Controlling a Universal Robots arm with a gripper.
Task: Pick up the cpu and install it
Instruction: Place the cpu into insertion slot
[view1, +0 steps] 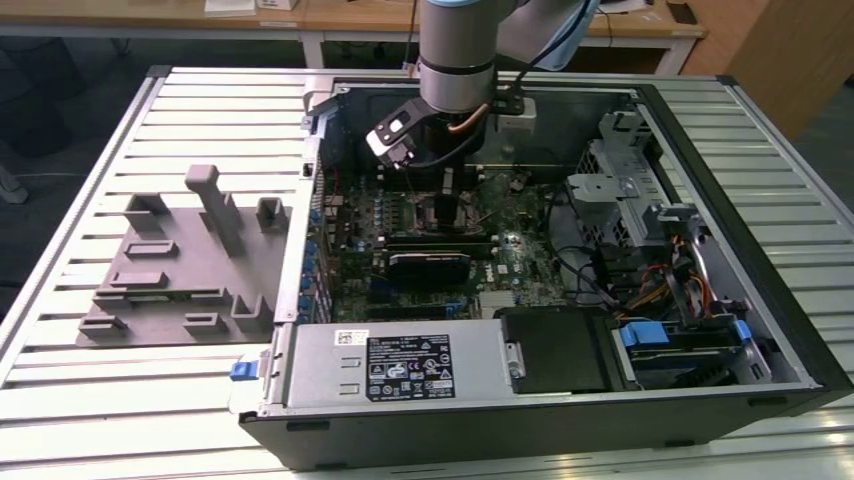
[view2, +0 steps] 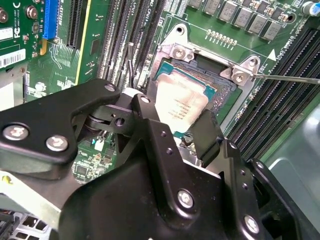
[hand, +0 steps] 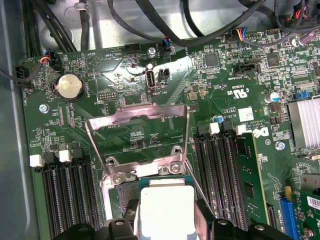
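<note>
Now I see the jaws clamped on the cpu (view2: 182, 106), holding it just over the open socket (view2: 221, 94).

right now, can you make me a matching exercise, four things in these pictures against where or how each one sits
Things:
1. cpu
2. socket frame
3. coin cell
4. grey fixture

States:
a. swung open
b. on the slatted table beside the computer case
c. held in the gripper
d. round and silvery, seated on the green board

Pairs: 1-c, 2-a, 3-d, 4-b
</note>
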